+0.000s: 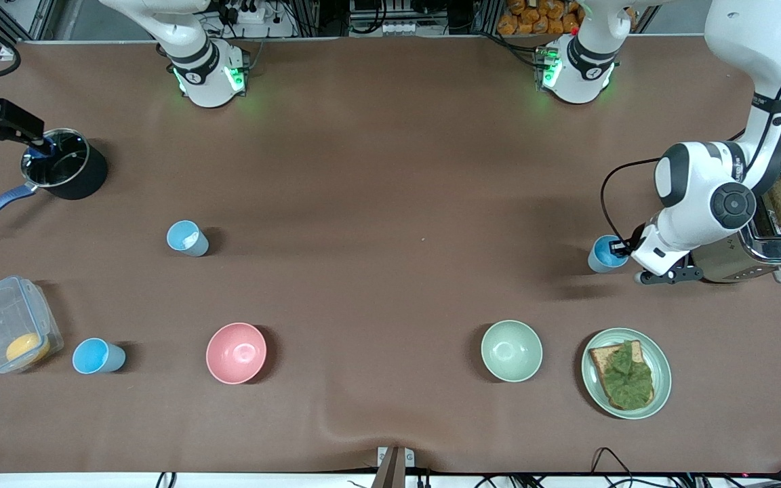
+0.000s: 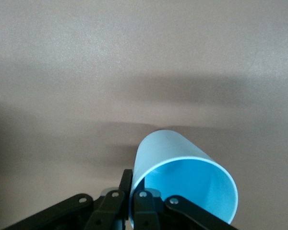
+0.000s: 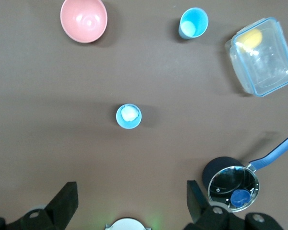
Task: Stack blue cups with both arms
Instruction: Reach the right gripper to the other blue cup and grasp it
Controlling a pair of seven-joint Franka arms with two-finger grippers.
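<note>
Three blue cups show. One blue cup [image 1: 606, 254] [image 2: 182, 167] is low at the table beside the toaster, and my left gripper [image 1: 619, 252] [image 2: 133, 181] is shut on its rim wall, one finger inside and one outside. A second cup [image 1: 187, 238] [image 3: 128, 116], with something white in it, stands toward the right arm's end. A third cup [image 1: 97, 356] [image 3: 193, 22] stands nearer the front camera, beside the plastic box. My right gripper [image 3: 130, 191] hangs open and empty, high over the table by its arm's base.
A toaster [image 1: 763, 247] holding bread sits right by the left arm's hand. A plate with toast [image 1: 626, 373], a pale green bowl [image 1: 511, 350] and a pink bowl [image 1: 236, 352] line the near side. A pot [image 1: 65, 173] and a clear box [image 1: 7, 324] stand at the right arm's end.
</note>
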